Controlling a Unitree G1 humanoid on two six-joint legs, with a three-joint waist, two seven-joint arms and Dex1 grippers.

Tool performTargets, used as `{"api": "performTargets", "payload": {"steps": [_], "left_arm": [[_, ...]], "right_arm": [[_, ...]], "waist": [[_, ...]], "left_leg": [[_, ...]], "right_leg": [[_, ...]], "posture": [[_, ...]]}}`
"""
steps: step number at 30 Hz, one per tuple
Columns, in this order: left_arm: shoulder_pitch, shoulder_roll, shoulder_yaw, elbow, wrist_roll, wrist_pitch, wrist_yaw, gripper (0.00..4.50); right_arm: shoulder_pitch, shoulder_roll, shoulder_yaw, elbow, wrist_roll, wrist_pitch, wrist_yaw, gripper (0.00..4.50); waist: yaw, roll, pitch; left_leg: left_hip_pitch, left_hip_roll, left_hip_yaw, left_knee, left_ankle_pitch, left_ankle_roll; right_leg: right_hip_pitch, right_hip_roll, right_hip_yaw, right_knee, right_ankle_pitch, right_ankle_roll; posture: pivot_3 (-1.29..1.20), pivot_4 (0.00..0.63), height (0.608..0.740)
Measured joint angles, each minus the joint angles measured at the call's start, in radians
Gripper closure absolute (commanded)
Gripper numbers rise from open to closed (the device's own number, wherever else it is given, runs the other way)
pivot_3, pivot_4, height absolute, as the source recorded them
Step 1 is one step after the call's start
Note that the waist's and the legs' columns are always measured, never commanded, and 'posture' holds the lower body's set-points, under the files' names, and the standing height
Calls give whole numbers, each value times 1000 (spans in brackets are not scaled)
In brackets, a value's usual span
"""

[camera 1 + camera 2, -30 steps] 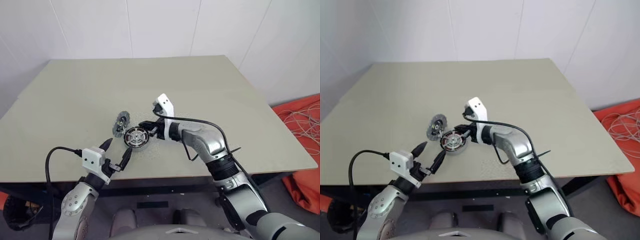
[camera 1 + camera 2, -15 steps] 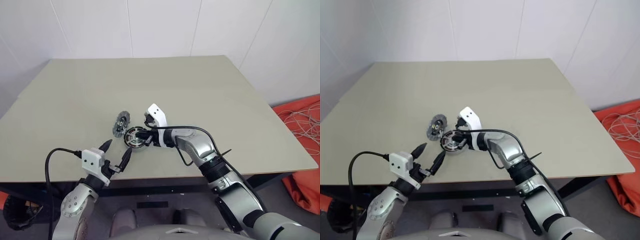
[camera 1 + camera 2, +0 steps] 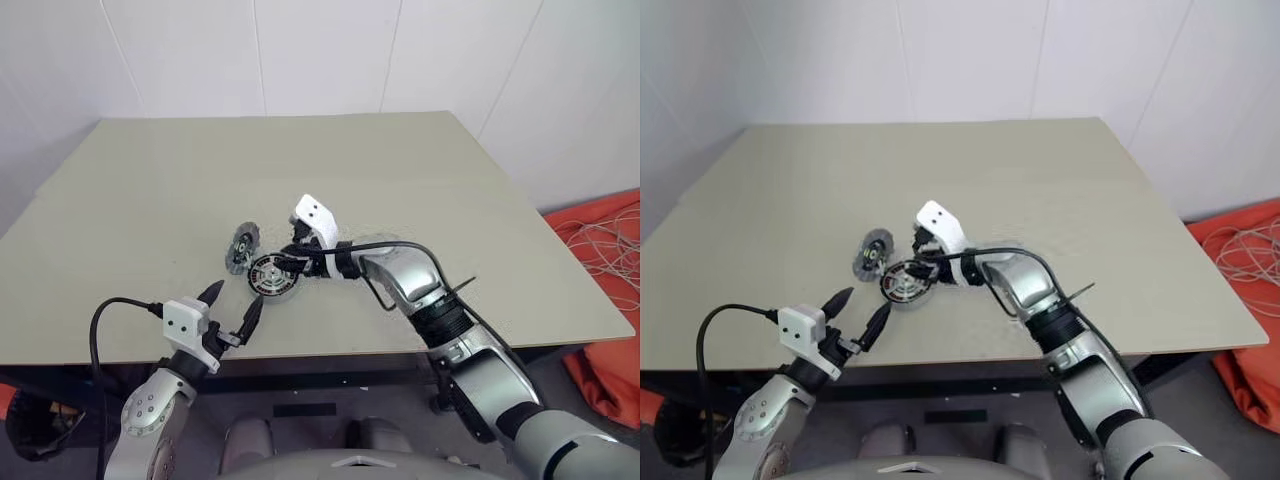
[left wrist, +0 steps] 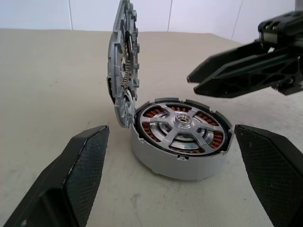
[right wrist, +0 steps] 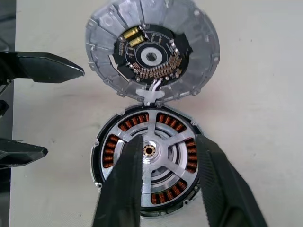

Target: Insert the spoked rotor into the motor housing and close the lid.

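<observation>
Seating rotor: spoked rotor (image 5: 152, 152) lies inside motor housing (image 4: 177, 158), near the table's (image 3: 480, 210) front edge.
Lid: lid (image 5: 151, 52) stands upright; we should tip it down squarely.
Right hand (image 5: 163, 158): spread above rotor.
Left hand (image 4: 175, 156): spread, empty.

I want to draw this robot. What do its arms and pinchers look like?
Both arms are shiny silver-grey metal with dark joint rings. Each wrist carries a small white box with a black cable looping off it. The left end effector and right end effector each have two pointed black fingers with a finely textured inner face.
</observation>
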Motion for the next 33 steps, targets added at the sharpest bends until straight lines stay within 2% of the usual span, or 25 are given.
{"api": "performTargets", "payload": {"steps": [4, 10, 15, 22, 33], "left_arm": [[-5, -1, 0, 0, 0, 0, 1, 0], [-7, -5, 0, 0, 0, 3, 5, 0], [-17, -9, 0, 0, 0, 5, 6, 0], [-16, -17, 0, 0, 0, 11, 13, 0], [-17, -21, -1, 0, -2, 18, 24, 0]], "right_arm": [[-15, -37, 53, -18, -10, -20, 95, 481], [-59, -121, 142, -61, -58, -113, 247, 481], [-110, -148, 203, -58, -146, -222, 312, 481], [-140, -149, 305, 24, -314, -445, 322, 481], [-199, -105, 327, 192, -446, -659, 317, 481]], "waist": [[0, 0, 0], [0, 0, 0], [0, 0, 0], [0, -1, 0], [-1, -2, 0]], "left_leg": [[-1, 0, 0, 0, 0, 0], [0, 0, 0, 1, 0, 0], [0, 0, 0, 2, 0, 0], [-1, 0, 0, 2, 0, 0], [-1, 0, 0, 4, 0, 1]], "right_leg": [[0, 0, 0, 0, 0, 0], [0, 0, 0, 0, 0, 0], [0, 0, 0, 1, 1, -1], [0, 0, 0, 1, 1, -2], [0, 0, 0, 2, 4, -7]], "posture": [[0, 0, 740], [0, 0, 740], [0, 0, 740], [0, 0, 740], [0, 0, 740]]}}
